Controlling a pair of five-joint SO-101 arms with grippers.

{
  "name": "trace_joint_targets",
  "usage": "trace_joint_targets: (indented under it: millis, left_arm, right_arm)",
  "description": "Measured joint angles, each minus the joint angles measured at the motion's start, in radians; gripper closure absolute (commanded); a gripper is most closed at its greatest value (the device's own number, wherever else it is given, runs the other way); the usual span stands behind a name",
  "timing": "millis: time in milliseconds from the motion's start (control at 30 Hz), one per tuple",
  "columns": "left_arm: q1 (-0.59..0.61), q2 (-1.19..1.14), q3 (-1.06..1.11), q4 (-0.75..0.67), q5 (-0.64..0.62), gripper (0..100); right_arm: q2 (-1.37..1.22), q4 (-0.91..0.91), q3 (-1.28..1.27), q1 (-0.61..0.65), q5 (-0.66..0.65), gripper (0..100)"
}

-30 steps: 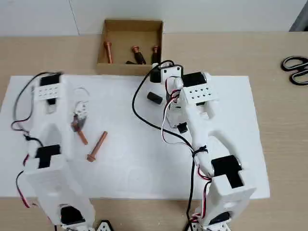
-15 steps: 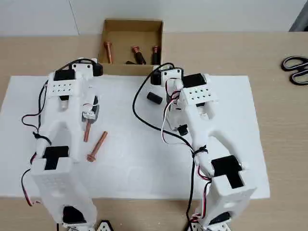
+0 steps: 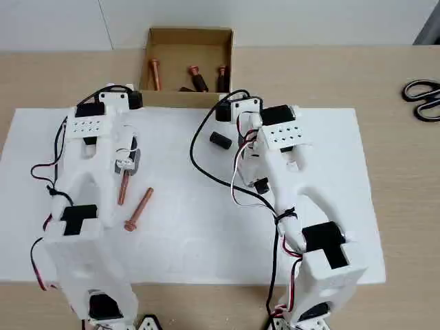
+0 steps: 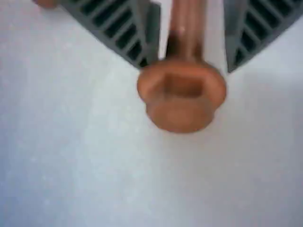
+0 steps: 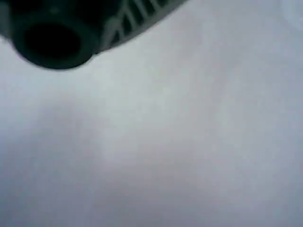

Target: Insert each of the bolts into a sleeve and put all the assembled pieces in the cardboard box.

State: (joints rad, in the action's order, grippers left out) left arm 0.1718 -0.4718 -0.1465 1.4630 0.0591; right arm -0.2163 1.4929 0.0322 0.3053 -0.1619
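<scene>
A pale wooden table (image 3: pixel 392 206) carries a white sheet (image 3: pixel 192 247), seen from above. On the 9 o'clock half of the sheet the left hand (image 3: pixel 126 165) is closed on a copper bolt (image 3: pixel 124 187), gripping it by the shank. The bolt's head sticks out past the fingertips toward 6 o'clock. In the left wrist view the ribbed grey fingers (image 4: pixel 118 23) flank the shank, and the flanged head (image 4: pixel 182 97) hangs just over the sheet.

A second bolt (image 3: pixel 139 210) lies loose on the sheet at about 5 o'clock from the held one, close to it but apart.

Near the middle of the sheet the right hand (image 3: pixel 258 177) holds a black sleeve (image 5: pixel 52 40) against its ribbed finger (image 5: pixel 137 19), the open bore facing the wrist camera. A spare sleeve (image 3: pixel 221 140) lies on the sheet at 11 o'clock from that hand.

The cardboard box (image 3: pixel 146 69) sits at the sheet's 12 o'clock edge. It holds three copper-headed pieces (image 3: pixel 198 79), and black sleeves show on the two toward 3 o'clock. Black-handled scissors (image 3: pixel 423 96) rest on the bare table at 2 o'clock, well apart.
</scene>
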Motion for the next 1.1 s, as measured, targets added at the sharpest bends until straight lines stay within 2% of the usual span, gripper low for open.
trace_joint_targets:
  millis: [633, 833, 1100]
  left_arm:
    - [-0.005, -0.064, -0.031, -0.017, -0.028, 98]
    - [0.006, 0.071, -0.074, 0.052, -0.038, 98]
    - [0.009, 0.368, -0.138, 0.213, -0.038, 99]
  right_arm:
    - [0.000, 0.000, 0.000, 0.000, 0.000, 99.3]
    - [0.000, 0.002, 0.002, -0.018, 0.000, 99.5]
    - [0.100, 0.146, 0.190, -0.018, 0.000, 99.5]
